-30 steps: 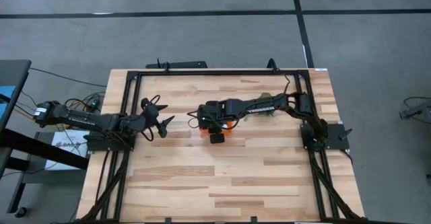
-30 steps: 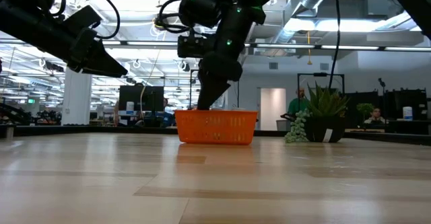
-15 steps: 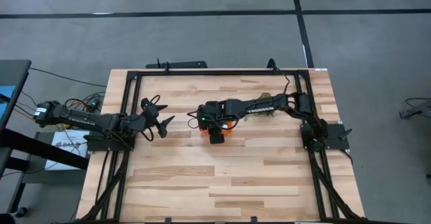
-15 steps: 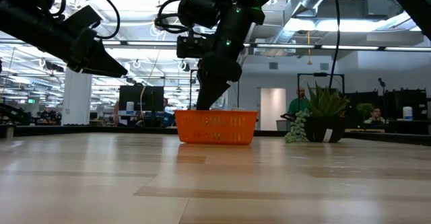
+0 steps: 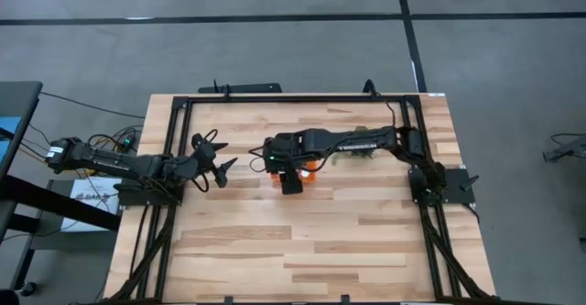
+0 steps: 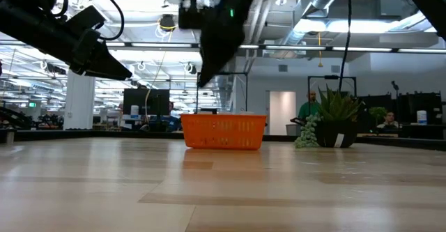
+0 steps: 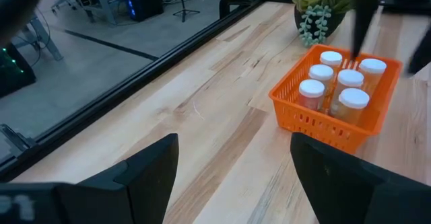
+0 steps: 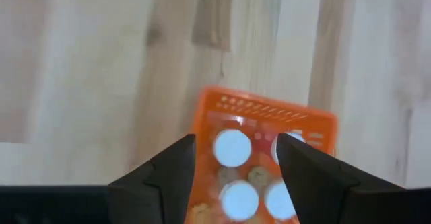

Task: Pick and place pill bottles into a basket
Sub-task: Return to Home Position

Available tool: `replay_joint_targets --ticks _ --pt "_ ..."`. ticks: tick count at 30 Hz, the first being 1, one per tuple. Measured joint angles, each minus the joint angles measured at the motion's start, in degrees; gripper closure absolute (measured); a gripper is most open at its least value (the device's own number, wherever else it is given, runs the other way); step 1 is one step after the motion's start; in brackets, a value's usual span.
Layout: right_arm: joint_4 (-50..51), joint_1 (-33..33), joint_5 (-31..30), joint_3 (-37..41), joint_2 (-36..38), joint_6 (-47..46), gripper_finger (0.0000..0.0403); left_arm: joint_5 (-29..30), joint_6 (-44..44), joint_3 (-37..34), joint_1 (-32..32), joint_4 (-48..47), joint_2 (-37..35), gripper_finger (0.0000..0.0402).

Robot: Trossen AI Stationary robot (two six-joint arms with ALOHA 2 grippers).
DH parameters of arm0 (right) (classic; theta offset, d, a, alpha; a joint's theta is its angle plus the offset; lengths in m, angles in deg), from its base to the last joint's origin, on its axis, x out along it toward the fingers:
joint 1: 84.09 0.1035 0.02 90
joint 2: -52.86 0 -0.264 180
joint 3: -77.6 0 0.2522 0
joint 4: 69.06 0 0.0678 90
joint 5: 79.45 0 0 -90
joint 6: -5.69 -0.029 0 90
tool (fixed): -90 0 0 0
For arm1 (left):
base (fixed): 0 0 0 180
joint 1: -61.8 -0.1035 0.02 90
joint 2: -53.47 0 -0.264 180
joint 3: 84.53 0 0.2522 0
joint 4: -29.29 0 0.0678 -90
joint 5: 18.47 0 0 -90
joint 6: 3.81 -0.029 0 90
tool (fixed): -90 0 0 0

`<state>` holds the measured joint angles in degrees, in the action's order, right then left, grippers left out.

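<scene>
The right claw (image 8: 236, 143) is hanging just above the basket (image 7: 316, 120). Its fingers are spreading wide and holding nothing. Right under this claw, the pill bottles (image 7: 354, 97) are standing inside the basket, packed close together. Six white caps are showing there. No bottle is showing out on the table (image 5: 320, 241), so the filling job is looking finished to me. I am guessing only the move back to the resting spot is left. The left claw (image 7: 234, 140) is waiting well off to the side, fingers wide, holding nothing. A plant (image 7: 316, 15) is sitting past the basket from this claw. I am finding no words or brand names to read, because the bottle labels are too blurry.
</scene>
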<state>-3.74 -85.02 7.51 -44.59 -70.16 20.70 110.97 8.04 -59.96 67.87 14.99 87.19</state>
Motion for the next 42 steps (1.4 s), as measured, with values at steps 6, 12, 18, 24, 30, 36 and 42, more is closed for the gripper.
replay_joint_targets --ticks 6,12,18,24,30,36,42 --pt "5.98 3.58 10.78 -3.13 7.17 -4.89 0.0201 -0.15 0.86 0.00 -0.01 0.03 -0.01 0.0125" --pt "-7.07 10.42 8.00 15.82 26.14 -13.27 0.0215 -2.41 2.25 0.00 1.62 1.01 -0.01 0.0125" --pt "-26.36 17.80 -0.47 43.12 46.43 -26.74 0.0225 -2.96 6.97 0.00 9.51 1.62 -0.01 0.0125" --pt "-40.14 24.05 -4.60 61.98 58.87 -35.68 0.0227 -0.78 11.08 0.00 20.88 1.56 0.41 0.0125" --pt "-52.68 28.05 -4.88 74.59 64.89 -37.11 0.0226 6.00 13.18 -0.93 30.13 2.89 0.78 0.0125" --pt "-69.15 30.19 -4.54 83.61 65.94 -36.65 0.0230 8.24 14.49 -7.87 33.56 13.54 0.78 0.0125" --pt "-77.33 31.50 -4.44 87.54 61.63 -35.55 0.0233 7.33 13.91 -10.16 33.77 18.05 0.75 0.0125"
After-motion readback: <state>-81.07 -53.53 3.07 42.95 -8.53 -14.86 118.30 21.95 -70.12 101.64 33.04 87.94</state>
